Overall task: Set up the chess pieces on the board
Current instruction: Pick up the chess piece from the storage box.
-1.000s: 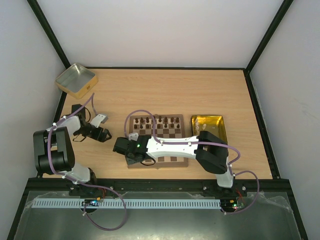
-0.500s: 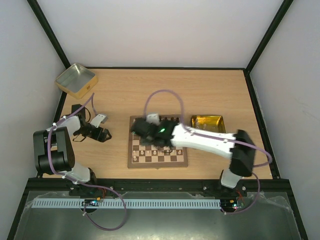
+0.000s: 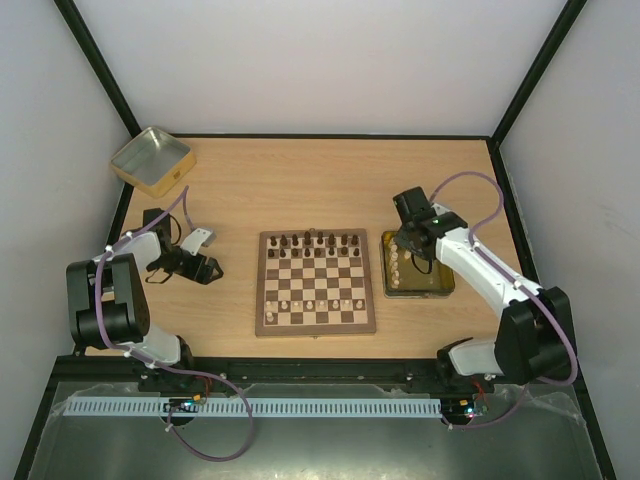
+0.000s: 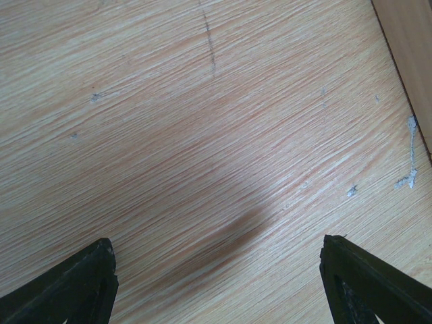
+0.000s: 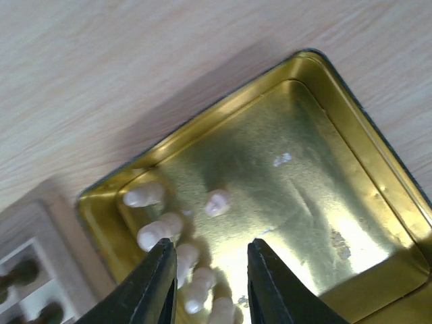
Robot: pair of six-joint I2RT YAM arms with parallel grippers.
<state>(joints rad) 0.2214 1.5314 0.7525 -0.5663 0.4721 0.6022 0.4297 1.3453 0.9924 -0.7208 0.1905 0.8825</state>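
Observation:
The chessboard point(image 3: 316, 318) lies mid-table, dark chessmen along its far rows and several cream-white pieces point(image 3: 309, 304) on a near row. More cream-white pieces point(image 5: 160, 230) lie loose in the gold tin point(image 5: 378, 202) just right of the board; they also show in the top view point(image 3: 396, 266). My right gripper point(image 5: 210, 270) hovers over the tin's left part, open and empty, with pieces lying between and beside its fingers; in the top view it is over the tin point(image 3: 413, 247). My left gripper point(image 4: 216, 270) is open and empty over bare table, far left of the board point(image 3: 203, 262).
A second gold tin point(image 3: 151, 160) stands at the far left corner of the table. The board's corner point(image 5: 27, 270) shows at the lower left of the right wrist view. Black frame rails edge the table.
My right arm has swung from the board's near left, across the board, to the gold tin on the right. More cream-white pieces stand uncovered on the board. The left arm has not moved.

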